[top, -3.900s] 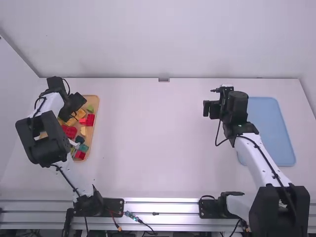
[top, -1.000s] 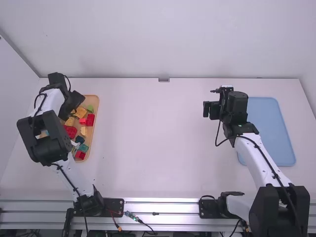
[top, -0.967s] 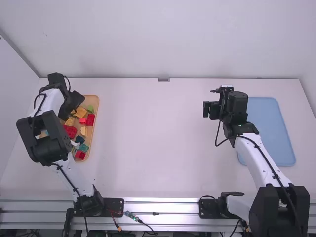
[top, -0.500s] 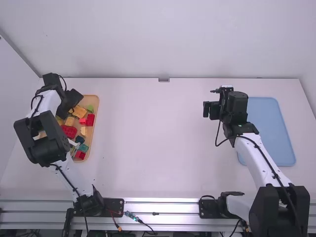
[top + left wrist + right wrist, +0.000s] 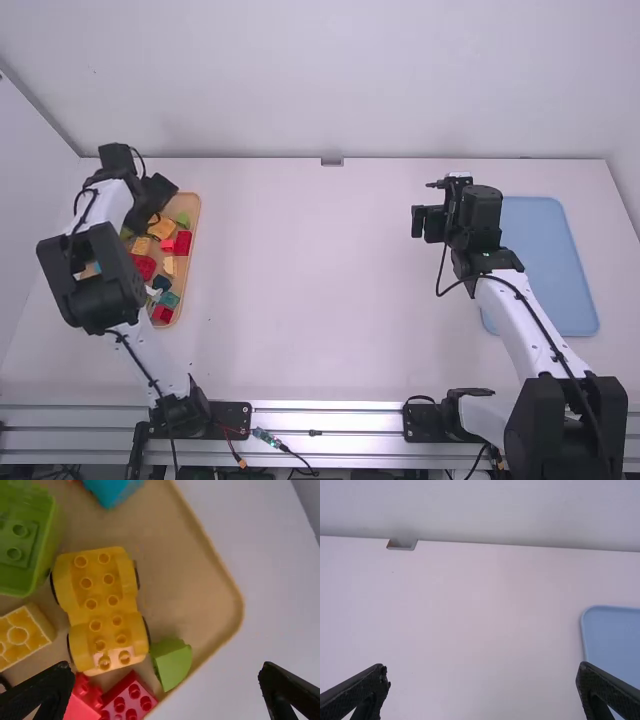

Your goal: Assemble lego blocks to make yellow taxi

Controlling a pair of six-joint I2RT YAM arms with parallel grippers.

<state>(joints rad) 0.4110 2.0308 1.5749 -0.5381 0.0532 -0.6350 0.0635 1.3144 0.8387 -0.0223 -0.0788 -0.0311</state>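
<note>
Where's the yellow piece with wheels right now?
In the left wrist view, the yellow wheeled piece lies in the tan tray on the table's left side, between a green rounded block and a yellow brick.

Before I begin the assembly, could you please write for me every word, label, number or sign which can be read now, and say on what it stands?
There is no text that can be read.
Yellow wheeled piece, light green block, tan tray: no letters or numbers visible.
Blue tray: no print visible.
Black plate at the left arm's base: any marking is too small to read.
</note>
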